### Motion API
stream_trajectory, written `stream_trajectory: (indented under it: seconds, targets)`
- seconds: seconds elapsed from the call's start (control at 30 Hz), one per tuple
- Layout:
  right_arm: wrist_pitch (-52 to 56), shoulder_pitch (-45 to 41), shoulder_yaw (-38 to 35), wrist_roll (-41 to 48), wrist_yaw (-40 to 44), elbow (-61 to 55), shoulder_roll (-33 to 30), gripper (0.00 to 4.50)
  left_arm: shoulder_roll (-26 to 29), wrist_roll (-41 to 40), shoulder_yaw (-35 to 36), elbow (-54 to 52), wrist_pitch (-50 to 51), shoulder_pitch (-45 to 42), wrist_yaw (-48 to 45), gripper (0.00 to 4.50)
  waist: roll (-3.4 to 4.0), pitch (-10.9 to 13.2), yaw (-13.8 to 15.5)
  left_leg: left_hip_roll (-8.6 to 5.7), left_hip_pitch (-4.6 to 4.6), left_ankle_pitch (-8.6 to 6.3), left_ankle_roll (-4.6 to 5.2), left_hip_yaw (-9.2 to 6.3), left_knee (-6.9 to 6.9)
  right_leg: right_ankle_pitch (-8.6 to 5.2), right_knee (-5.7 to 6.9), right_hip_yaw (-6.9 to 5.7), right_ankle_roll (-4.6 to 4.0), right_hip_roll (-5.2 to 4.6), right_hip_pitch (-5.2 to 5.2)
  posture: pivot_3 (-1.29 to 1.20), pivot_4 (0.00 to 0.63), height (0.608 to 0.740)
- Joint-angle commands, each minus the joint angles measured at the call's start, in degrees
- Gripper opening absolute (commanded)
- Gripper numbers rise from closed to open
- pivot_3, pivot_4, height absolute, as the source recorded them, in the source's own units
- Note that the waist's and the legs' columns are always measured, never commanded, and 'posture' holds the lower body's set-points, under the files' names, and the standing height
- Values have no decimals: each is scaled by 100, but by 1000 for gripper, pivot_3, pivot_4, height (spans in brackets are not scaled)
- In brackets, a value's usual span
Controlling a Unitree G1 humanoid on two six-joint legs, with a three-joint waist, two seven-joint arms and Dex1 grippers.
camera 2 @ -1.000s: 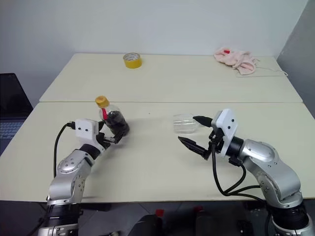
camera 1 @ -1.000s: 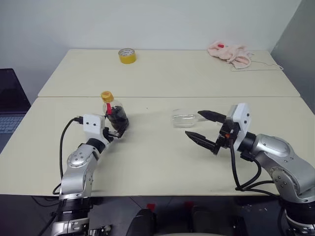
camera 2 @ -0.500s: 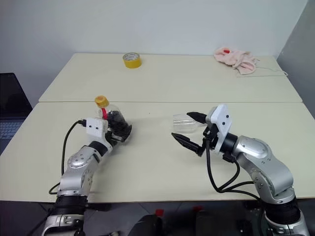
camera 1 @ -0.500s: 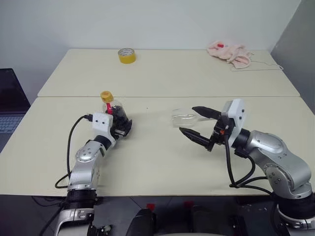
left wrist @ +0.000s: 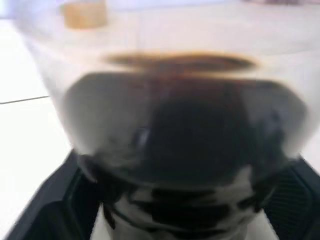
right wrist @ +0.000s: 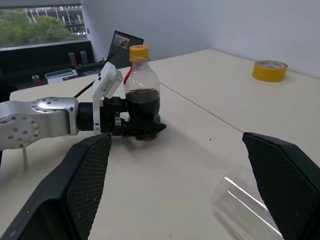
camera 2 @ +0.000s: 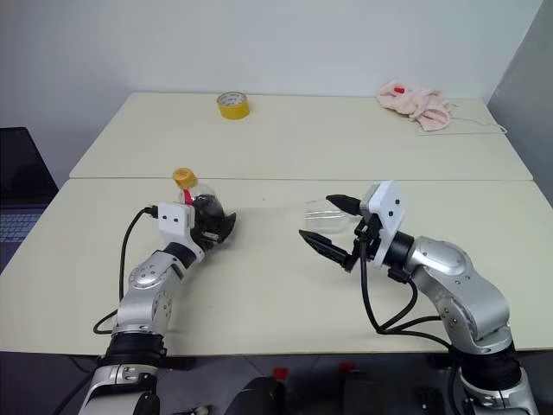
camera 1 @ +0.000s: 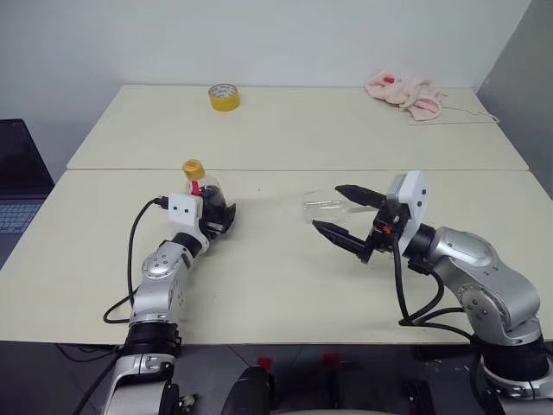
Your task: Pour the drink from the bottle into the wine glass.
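The bottle stands upright on the near table at the left, with a yellow cap and a red neck label. The dark drink fills its lower half. My left gripper reaches in level, and its black fingers press the bottle's base from both sides. The wine glass lies on its side near the table's middle, clear and empty. My right gripper hovers just in front of it, jaws wide open with nothing between them. The glass's bowl lies ahead of those fingers.
A yellow tape roll sits on the far table, and a pink cloth lies at its right end. A seam divides the two tables. A laptop stands beyond the left edge.
My left gripper has pushed forward around the bottle, and its fingers have narrowed onto the base. The right gripper stays open by the glass.
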Motion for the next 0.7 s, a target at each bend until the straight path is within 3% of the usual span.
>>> stream_trajectory:
  seconds: [0.03, 0.13, 0.27, 0.53, 0.7]
  targets:
    - [-232, -121, 39, -166, -54, -82, 28, 4500, -33, -78, -3, -247, -57, -21, -71, 3066, 0, 0, 0, 0, 0, 0, 0, 0, 0, 0, 0, 0, 0, 0, 0, 0, 150, 740]
    - [-203, -138, 44, -208, -71, -116, 18, 4500, -28, -97, -19, -632, 177, 54, -2, 2627, 0, 0, -1, -1, -2, 0, 0, -1, 1, 0, 0, 0, 0, 0, -1, 0, 150, 740]
    - [11, -257, -20, -99, -187, -189, 47, 4500, -47, -48, -149, -1614, 668, 291, 166, 2359, -1, 1, -8, 0, -11, 0, -1, -2, 2, 0, 0, 0, 0, 0, -10, 0, 150, 740]
    - [846, -1100, 30, 313, -823, -156, 524, 4500, 2, 503, -986, -3113, 1409, 595, 343, 2317, 0, 1, -9, 1, -17, 1, -1, -2, 2, 0, 2, 1, 0, 0, -15, 0, 150, 740]
    - [861, -1429, 396, 6, -1100, 135, 886, 4500, -242, 186, -744, -3155, 1474, 672, 491, 2317, 0, 1, -22, 2, -18, 1, -1, -3, 0, 0, 4, 0, 0, 2, -20, 0, 150, 740]
